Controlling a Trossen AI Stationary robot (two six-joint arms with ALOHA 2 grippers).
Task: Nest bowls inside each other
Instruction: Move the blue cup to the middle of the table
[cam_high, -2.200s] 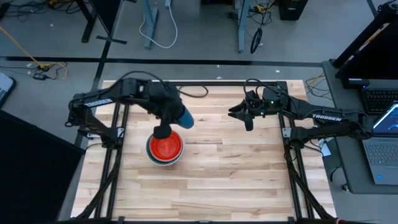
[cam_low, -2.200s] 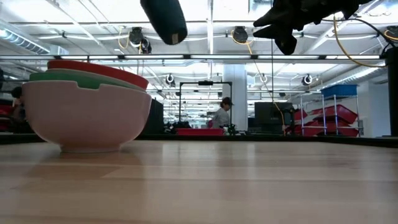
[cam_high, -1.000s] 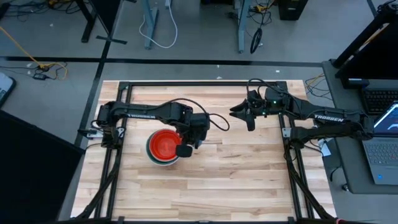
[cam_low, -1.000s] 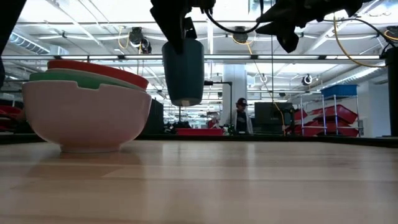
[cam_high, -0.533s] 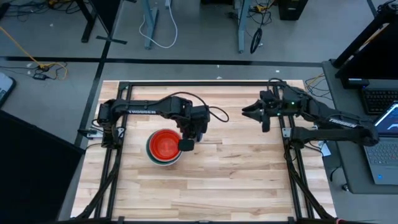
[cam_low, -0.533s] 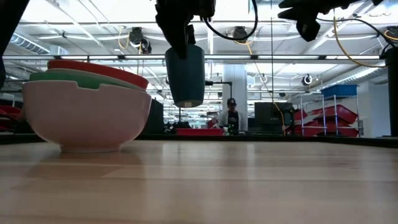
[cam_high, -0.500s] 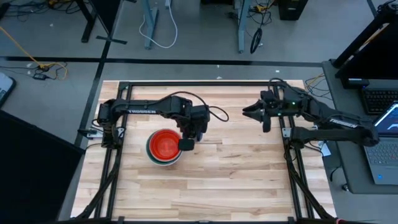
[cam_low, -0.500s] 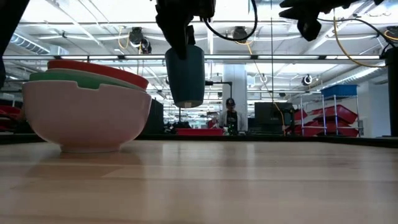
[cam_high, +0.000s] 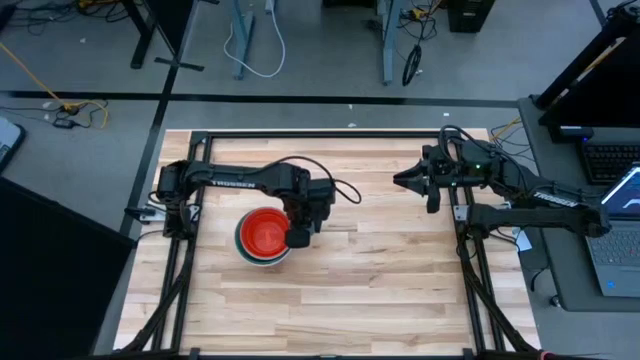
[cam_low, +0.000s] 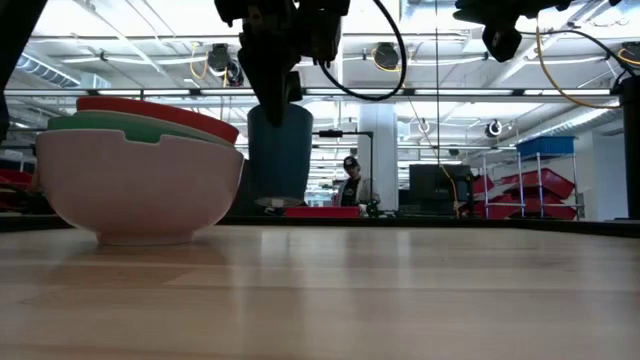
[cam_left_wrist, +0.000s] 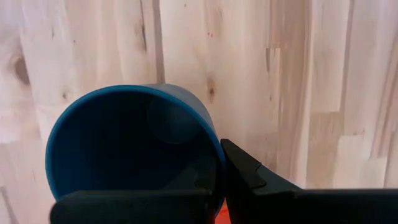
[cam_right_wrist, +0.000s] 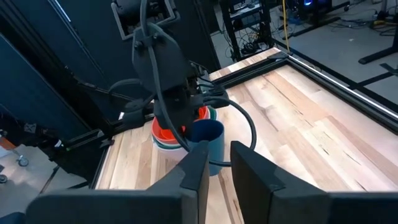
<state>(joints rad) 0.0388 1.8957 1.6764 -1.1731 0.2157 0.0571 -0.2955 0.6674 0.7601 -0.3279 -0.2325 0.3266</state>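
Cup (cam_low: 279, 155) pinched at its rim in your left gripper (cam_left_wrist: 217, 180), hanging upright just off the table (cam_high: 380, 270). Nested bowls (cam_high: 265, 236) sit right beside it. Your right gripper (cam_right_wrist: 214, 163) hovers well apart, fingers narrowly parted, holding nothing.

The bowls (cam_high: 264, 237) sit nested in one upright stack on the desk's left half. A large pale pink bowl (cam_low: 138, 185) is outermost, a green bowl's (cam_low: 150, 131) rim shows above it, and a red bowl (cam_low: 160, 111) rises above that, tilted. From above, an orange-red inside (cam_high: 264, 233) fills the stack.
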